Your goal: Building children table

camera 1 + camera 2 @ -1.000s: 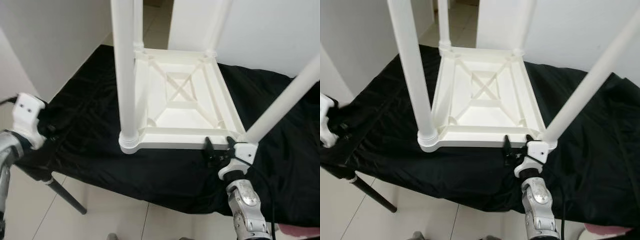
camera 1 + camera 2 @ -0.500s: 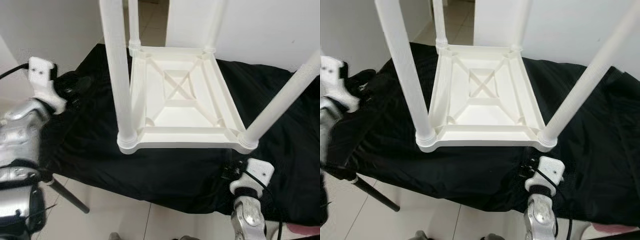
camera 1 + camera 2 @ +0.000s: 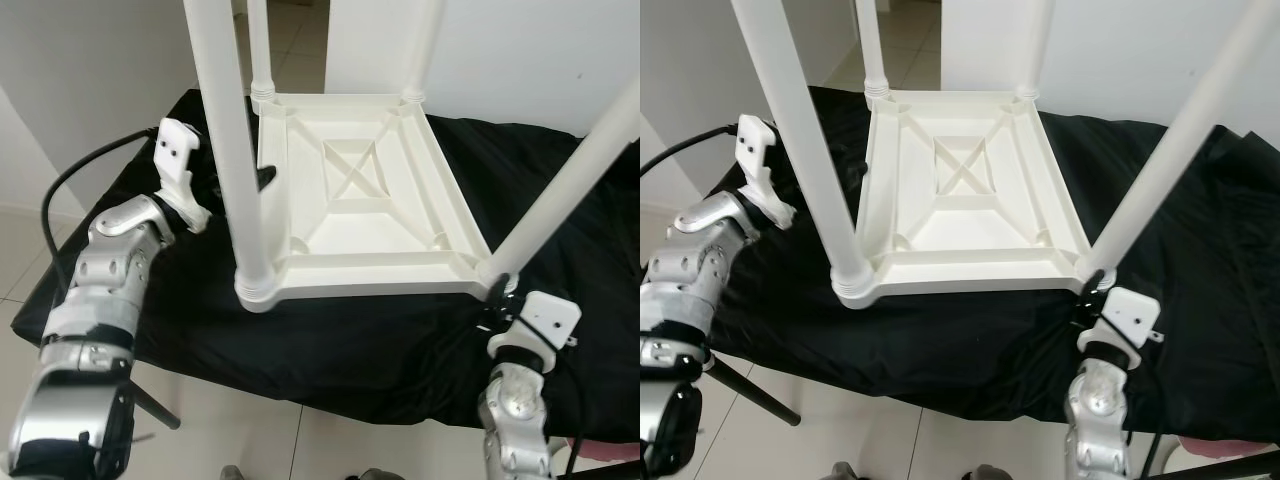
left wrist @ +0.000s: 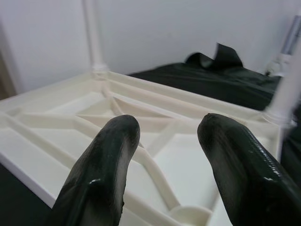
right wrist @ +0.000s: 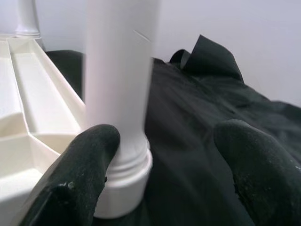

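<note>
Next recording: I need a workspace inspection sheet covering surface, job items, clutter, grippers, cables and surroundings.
Surface: black cloth draped over the work table.
Job's things: white children's table upside down on the cloth, four legs up.
Clutter: nothing seen.
Grippers: left gripper open, at the table's left rim; right gripper open, fingers either side of the near right leg.
Cables: black cable at the left arm.
Surroundings: white walls, tiled floor.

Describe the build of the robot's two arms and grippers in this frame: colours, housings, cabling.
Both arms are jointed silver metal segments. Each wrist carries a white plastic housing with small dark holes. A black cable loops to the left arm's housing; thinner black wires run beside the right forearm. The left gripper and right gripper each have two thick, rounded black fingers, glossy on the left and duller, faintly speckled on the right.
</note>
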Controlling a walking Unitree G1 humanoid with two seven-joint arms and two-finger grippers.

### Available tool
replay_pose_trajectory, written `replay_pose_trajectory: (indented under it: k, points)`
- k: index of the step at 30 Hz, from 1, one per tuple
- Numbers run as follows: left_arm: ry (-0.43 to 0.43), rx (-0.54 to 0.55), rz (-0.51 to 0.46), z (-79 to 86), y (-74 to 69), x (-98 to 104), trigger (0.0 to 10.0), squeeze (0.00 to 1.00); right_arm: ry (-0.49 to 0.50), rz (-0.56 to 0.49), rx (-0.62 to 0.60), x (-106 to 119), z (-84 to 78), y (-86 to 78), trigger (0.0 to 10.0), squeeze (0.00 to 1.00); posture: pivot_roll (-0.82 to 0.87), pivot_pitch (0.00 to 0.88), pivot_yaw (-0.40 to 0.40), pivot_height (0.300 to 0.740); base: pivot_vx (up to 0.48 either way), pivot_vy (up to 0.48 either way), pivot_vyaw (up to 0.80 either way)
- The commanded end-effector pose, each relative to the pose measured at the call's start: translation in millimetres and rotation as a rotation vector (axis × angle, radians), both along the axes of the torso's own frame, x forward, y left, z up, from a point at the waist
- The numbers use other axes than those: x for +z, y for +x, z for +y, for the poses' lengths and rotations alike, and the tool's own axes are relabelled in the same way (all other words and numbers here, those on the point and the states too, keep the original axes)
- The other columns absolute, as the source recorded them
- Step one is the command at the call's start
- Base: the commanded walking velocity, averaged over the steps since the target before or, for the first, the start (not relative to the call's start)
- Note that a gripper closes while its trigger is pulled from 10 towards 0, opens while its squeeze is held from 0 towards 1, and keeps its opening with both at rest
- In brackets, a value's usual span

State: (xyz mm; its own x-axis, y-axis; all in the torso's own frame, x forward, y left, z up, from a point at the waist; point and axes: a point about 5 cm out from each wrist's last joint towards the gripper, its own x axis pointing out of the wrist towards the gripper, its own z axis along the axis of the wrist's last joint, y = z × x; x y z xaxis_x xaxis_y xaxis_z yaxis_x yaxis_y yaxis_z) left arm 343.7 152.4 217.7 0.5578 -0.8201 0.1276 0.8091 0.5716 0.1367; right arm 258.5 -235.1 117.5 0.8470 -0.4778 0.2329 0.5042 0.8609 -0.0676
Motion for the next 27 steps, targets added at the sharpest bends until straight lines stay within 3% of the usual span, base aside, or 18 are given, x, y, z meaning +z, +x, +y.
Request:
replay_pose_trajectory:
  k: [1, 6, 12, 14, 18, 23, 27]
  points:
    - [0.022, -0.158, -0.004, -9.3, -8.4, 0.1, 10.0, 0.00, -0.014, -0.032, 0.054, 10.6, 3.8, 11.0, 10.0, 0.00, -0.07, 0.021, -0.004, 0.740, 0.000, 0.000, 0.00]
    - [0.029, -0.226, -0.006, -21.6, -18.7, -4.2, 10.0, 0.00, -0.039, -0.025, 0.136, 22.1, -1.7, 35.0, 10.0, 0.00, -0.06, 0.014, -0.015, 0.740, 0.000, 0.000, 0.00]
    - [0.030, -0.245, -0.005, -24.2, -22.2, -4.9, 10.0, 0.00, -0.037, -0.011, 0.164, 23.3, -2.7, 40.9, 10.0, 0.00, -0.06, 0.013, -0.016, 0.740, 0.000, 0.000, 0.00]
    - [0.023, -0.311, 0.002, -36.8, -36.1, -5.2, 10.0, 0.00, -0.027, 0.013, 0.214, 29.0, -10.5, 56.6, 10.0, 0.00, -0.04, 0.010, -0.032, 0.740, 0.000, 0.000, 0.00]
    - [0.009, -0.366, 0.014, -46.9, -47.0, -4.7, 10.0, 0.00, 0.003, 0.028, 0.260, 32.3, -13.8, 66.8, 10.0, 0.00, -0.04, 0.011, -0.030, 0.740, 0.000, 0.000, 0.00]
    - [0.005, -0.391, 0.019, -50.6, -51.8, -4.0, 10.0, 0.00, 0.016, 0.039, 0.290, 32.0, -12.5, 70.7, 10.0, 0.00, -0.04, 0.013, -0.028, 0.740, 0.000, 0.000, 0.00]
    - [-0.006, -0.497, 0.044, -60.7, -67.7, -0.4, 10.0, 0.00, 0.047, 0.089, 0.399, 28.3, -4.2, 83.5, 10.0, 0.00, -0.05, 0.017, -0.020, 0.740, 0.000, 0.000, 0.00]
